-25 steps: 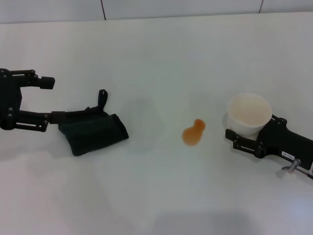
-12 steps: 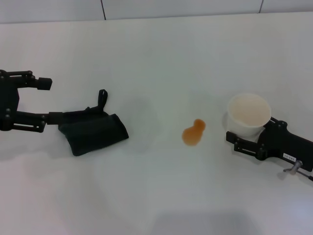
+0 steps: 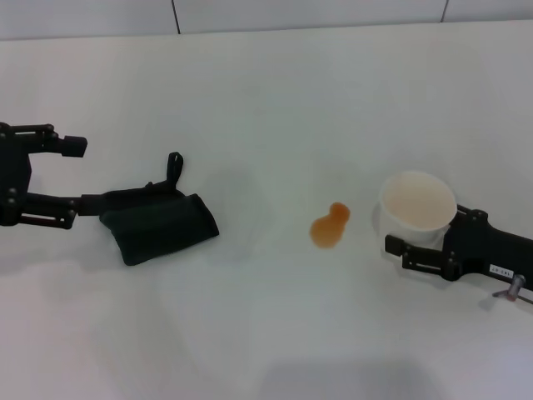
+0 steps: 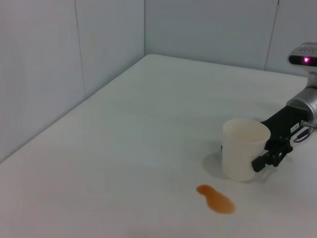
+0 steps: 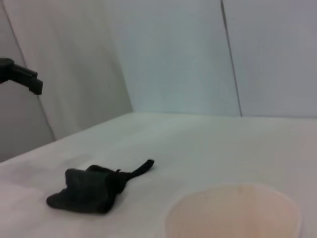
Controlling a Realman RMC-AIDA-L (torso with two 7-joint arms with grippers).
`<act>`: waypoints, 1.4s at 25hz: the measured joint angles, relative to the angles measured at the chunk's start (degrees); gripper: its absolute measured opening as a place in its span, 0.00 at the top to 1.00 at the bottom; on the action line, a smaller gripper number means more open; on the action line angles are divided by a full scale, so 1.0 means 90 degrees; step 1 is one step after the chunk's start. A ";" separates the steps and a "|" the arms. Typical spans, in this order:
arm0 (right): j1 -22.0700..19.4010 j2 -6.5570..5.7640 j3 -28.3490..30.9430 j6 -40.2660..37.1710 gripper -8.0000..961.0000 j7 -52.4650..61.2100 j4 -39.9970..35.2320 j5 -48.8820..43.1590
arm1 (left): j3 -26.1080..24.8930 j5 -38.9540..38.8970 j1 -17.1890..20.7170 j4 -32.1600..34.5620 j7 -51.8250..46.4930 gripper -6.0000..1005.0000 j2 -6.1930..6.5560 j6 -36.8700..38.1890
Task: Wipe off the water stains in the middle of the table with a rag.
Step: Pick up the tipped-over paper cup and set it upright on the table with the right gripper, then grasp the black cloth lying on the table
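The left claw (image 3: 73, 183) stood wide open, empty, well above the worktop, not yet at the black rag (image 3: 158, 221). The right claw (image 3: 404, 237) gripped the paper cup (image 3: 416, 207), beside the orange stain (image 3: 330, 226) mid-worktop (image 3: 275, 100).

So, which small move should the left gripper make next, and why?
Probably lower the open left gripper toward the black soft rag: no finger touches it yet, and the orange-brown pear-shaped stain is unwiped.
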 joint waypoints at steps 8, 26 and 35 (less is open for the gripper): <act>-0.0004 -0.0190 -0.0025 0.0110 0.11 0.0217 -0.0216 -0.0231 | -0.0012 0.0013 0.0007 0.0000 0.0058 0.13 0.0000 0.0000; -0.0414 -0.0552 -0.0025 0.0222 0.11 0.0767 -0.1103 -0.0968 | -0.0037 0.0029 0.0022 0.0000 0.0037 0.13 0.0006 0.0000; -0.1278 -0.0811 0.0877 -0.0143 0.11 0.3010 -0.3925 -0.3343 | -0.0046 0.0162 0.0021 0.0000 -0.0006 0.13 0.0010 -0.0006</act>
